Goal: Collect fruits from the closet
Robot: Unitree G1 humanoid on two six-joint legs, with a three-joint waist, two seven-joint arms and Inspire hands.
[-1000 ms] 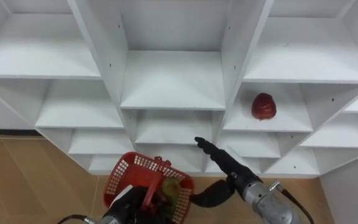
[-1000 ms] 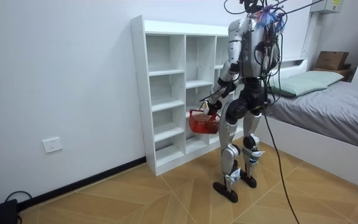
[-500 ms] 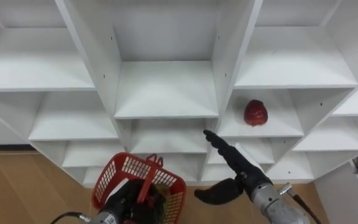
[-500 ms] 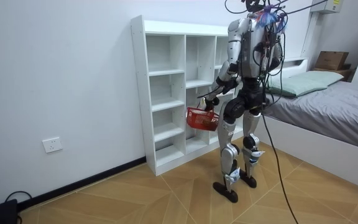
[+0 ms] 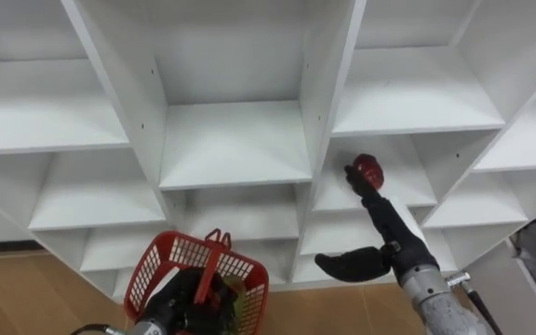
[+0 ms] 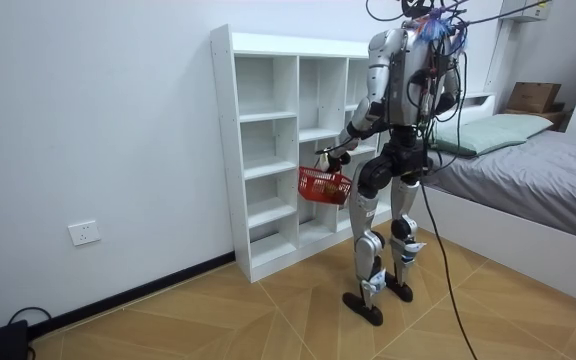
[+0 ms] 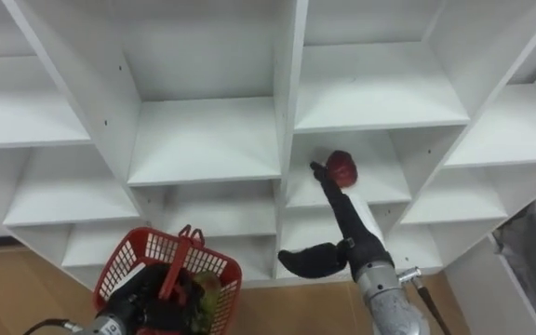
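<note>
The right hand [image 5: 385,220] has stretched further into the closet [image 5: 235,140], its straight fingertips now at the red fruit [image 5: 371,171]. The basket [image 6: 325,186] has come up a little beside the closet.

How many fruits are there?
2: a red fruit on the shelf by the right hand, a greenish fruit in the red basket; the left hand may hide more.

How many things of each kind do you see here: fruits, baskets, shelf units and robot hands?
Fruits: 2, a red fruit on a shelf and a greenish fruit in the red basket
Baskets: 1
Shelf units: 1, the white shelf unit
Robot hands: 2, the left robot hand holding the red basket, the right robot hand open, fingertips at the red fruit
Total: 6
</note>
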